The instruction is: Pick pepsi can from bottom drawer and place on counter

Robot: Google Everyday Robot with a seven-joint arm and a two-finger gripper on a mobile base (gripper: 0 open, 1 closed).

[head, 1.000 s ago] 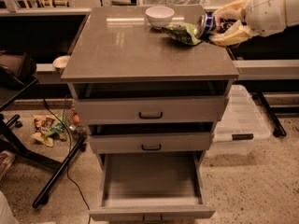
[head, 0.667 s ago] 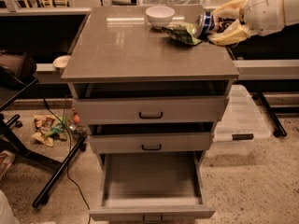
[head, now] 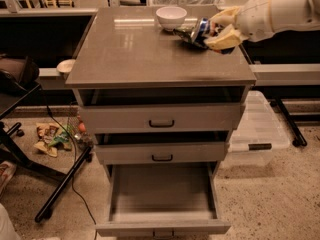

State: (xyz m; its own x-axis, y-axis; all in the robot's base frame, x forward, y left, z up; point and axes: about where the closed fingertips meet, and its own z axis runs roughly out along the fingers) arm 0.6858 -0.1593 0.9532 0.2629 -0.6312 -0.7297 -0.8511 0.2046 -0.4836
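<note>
My gripper (head: 220,28) reaches in from the right over the far right part of the counter (head: 135,54). Its yellowish fingers (head: 225,36) are shut on the pepsi can (head: 202,27), a dark blue can with a silver end, held tilted just above the counter. A green snack bag (head: 187,35) lies under and beside the can. The bottom drawer (head: 162,194) is pulled out below, its grey floor bare.
A white bowl (head: 171,17) stands at the counter's back edge, left of the can. Two upper drawers with dark handles (head: 161,124) are slightly open. A clear plastic bin (head: 257,129) sits on the floor right of the cabinet. A chair base and litter lie at left.
The gripper with the can has stayed almost in place over the counter's right side, shifting slightly lower and left.
</note>
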